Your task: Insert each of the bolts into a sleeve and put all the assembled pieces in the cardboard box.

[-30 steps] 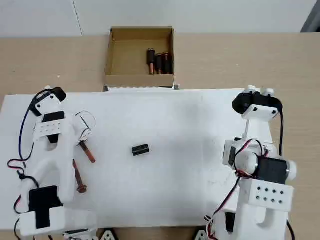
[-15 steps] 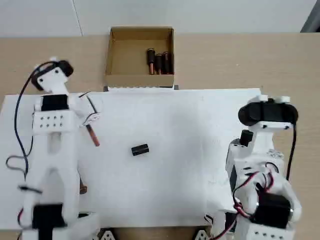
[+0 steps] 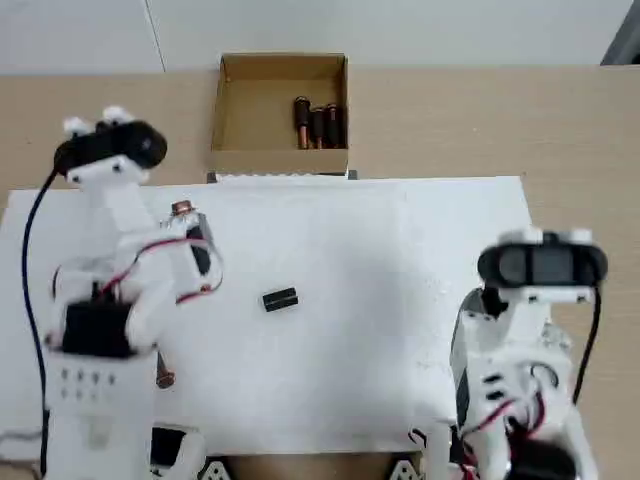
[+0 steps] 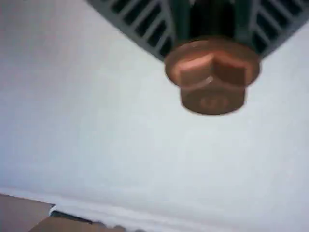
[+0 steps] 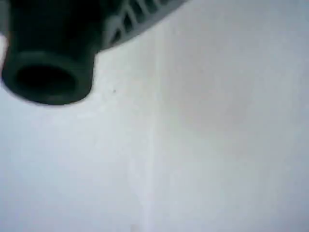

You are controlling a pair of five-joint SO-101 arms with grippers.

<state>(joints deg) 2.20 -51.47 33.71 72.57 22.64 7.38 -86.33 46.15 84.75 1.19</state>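
Both hands are clamped shut, left hand (image 4: 212,21) on a bolt (image 4: 212,77), right hand (image 5: 55,29) on a sleeve (image 5: 47,72), well apart toward opposite edges of the surface (image 3: 380,260).

No readable text, label, number or sign — none on any surface

Robotics lab bench. Wooden table (image 3: 450,120), pale wall (image 3: 400,30) behind; white sheet (image 3: 400,260) as work surface; left arm (image 3: 110,290) and right arm (image 3: 520,340), white plastic, bare motors (image 3: 95,330), loose wires (image 3: 27,260); one open cardboard box (image 3: 280,160).
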